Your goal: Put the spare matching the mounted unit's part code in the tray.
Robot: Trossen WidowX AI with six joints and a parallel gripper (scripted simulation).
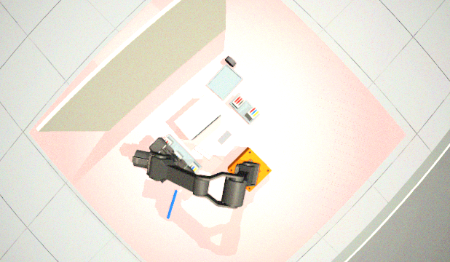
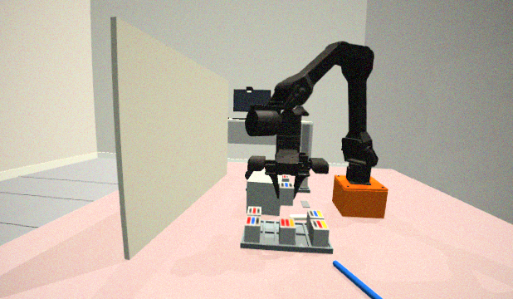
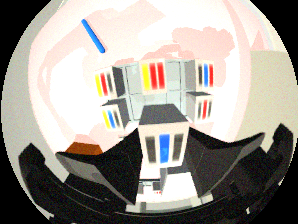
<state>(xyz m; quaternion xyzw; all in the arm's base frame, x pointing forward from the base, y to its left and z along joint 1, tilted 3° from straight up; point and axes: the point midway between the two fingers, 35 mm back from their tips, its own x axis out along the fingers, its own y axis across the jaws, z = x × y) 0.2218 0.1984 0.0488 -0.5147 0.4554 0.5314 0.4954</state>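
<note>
Grey block [image 2: 286, 196] [image 3: 164, 145], one, white-topped, striped dark, blue, dark: clamped in our claw [image 2: 287, 195] [image 3: 160, 127], raised above its rack. We judge the step in hand to be lifting the chosen spare out; whether its code matches the mounted unit's, we cannot tell. Next, we reckon, we carry it over to the tray, lower it level and let go, clearing the white box [image 1: 197, 121] [image 2: 262, 195] on the way.

Containers, as we list them:
- Spares rack [image 2: 286, 249] [image 3: 176, 103], grey: five striped blocks standing in it, one compartment in the middle vacant.
- Small holder [image 1: 245, 109], pale: two striped blocks, one near each end.
- Flat tray [image 1: 224, 82], pale blue, presumably the goal: nothing in it, a small dark object [image 1: 230, 61] just beside.
</note>
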